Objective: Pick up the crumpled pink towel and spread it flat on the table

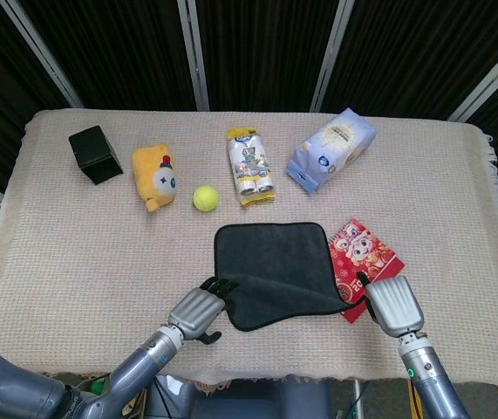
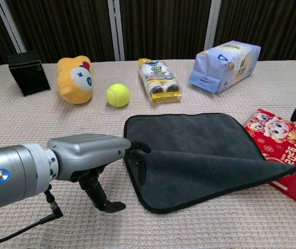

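The towel (image 1: 276, 271), dark plush side up with a stitched rim, lies nearly flat on the woven surface (image 1: 74, 253), near edge rippled; the left robot hand (image 1: 200, 310) is open at its left edge; the right robot hand (image 1: 393, 303) apparently holds the near-right corner over the red packet (image 1: 366, 253), keeping the cloth taut.

table (image 1: 74, 253), towel (image 1: 275, 271), ball (image 1: 205, 198)

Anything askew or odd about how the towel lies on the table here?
Yes. The dark grey towel lies mostly flat, but its right corner drapes over the red printed packet instead of the woven tablecloth. A raised fold runs across it, and the pink side is hidden. The left hand touches its left edge.
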`<state>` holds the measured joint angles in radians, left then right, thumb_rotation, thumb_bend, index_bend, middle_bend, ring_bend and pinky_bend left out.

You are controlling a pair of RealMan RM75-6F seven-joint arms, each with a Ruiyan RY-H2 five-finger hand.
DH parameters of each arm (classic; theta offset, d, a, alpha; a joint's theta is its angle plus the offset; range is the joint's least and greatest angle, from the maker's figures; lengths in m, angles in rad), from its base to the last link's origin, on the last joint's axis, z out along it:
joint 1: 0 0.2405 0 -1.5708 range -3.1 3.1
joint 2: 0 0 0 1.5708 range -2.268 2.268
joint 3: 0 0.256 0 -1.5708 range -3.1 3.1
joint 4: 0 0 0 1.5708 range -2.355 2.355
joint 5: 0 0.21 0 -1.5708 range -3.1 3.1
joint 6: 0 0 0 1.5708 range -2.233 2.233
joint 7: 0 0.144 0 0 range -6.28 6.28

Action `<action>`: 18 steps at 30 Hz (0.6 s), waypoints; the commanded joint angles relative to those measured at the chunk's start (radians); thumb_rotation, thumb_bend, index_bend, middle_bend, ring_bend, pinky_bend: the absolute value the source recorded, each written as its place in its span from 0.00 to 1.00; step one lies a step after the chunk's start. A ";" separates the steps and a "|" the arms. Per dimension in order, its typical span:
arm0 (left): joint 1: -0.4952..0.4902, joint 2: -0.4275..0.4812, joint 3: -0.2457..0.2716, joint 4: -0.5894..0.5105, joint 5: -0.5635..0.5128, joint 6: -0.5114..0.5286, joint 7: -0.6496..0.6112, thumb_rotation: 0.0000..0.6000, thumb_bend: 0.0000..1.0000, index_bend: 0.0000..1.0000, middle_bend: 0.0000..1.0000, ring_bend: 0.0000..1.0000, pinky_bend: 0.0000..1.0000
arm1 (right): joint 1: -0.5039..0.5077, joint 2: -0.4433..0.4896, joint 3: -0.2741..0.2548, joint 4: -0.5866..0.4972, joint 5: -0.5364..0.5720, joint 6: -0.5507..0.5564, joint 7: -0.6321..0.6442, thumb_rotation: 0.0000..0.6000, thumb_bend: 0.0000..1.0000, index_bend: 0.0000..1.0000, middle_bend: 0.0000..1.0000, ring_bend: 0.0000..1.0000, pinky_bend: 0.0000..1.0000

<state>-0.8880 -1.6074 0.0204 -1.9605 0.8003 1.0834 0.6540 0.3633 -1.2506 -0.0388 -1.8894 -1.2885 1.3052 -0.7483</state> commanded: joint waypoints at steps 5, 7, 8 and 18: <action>-0.002 0.021 0.001 -0.013 0.000 -0.016 0.001 1.00 0.21 0.25 0.00 0.00 0.03 | 0.001 0.011 0.005 -0.027 0.057 -0.014 -0.079 1.00 0.50 0.00 0.95 1.00 0.91; 0.000 0.026 -0.001 -0.018 0.002 -0.018 -0.005 1.00 0.19 0.22 0.00 0.00 0.03 | 0.001 0.012 0.009 -0.029 0.061 -0.010 -0.086 1.00 0.50 0.00 0.95 1.00 0.90; 0.001 0.030 -0.002 -0.020 0.004 -0.019 -0.009 1.00 0.16 0.20 0.00 0.00 0.03 | 0.001 0.013 0.012 -0.030 0.060 -0.006 -0.089 1.00 0.50 0.00 0.95 1.00 0.90; 0.019 0.092 -0.015 -0.046 0.031 -0.043 -0.077 1.00 0.63 0.01 0.00 0.00 0.03 | -0.027 0.027 0.051 0.008 -0.024 0.085 0.000 1.00 0.50 0.00 0.85 0.91 0.84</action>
<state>-0.8711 -1.5287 0.0073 -2.0008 0.8220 1.0507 0.5871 0.3445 -1.2261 0.0021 -1.8960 -1.2867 1.3687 -0.7764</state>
